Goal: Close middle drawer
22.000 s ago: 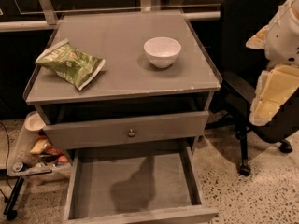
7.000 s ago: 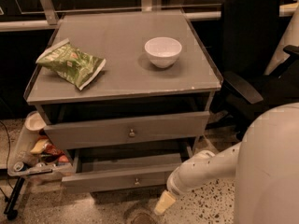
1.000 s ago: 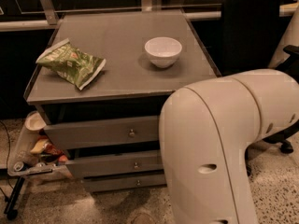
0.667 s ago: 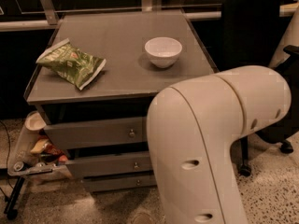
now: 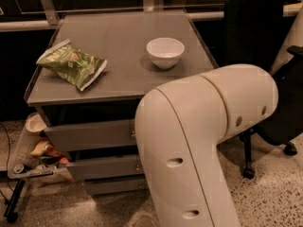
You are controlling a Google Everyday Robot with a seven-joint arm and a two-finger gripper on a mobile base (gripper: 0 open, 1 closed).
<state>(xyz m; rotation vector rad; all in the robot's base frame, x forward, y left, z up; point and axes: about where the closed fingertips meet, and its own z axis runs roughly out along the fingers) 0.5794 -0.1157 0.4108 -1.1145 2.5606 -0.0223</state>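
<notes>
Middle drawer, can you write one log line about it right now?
middle drawer: looks pushed in | arm: in front of the drawers | tool: not in view

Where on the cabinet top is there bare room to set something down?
Free on the cabinet top: the middle between chip bag and white bowl, and the back strip behind both. The bag crowds the left edge; the arm hides the right front corner. The hand is not in view.

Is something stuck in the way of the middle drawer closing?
Nothing that shows. The middle drawer looks pushed in, about in line with the drawer front above. The robot's white arm covers its right part, and the gripper is not in view, so that side can't be checked.
</notes>
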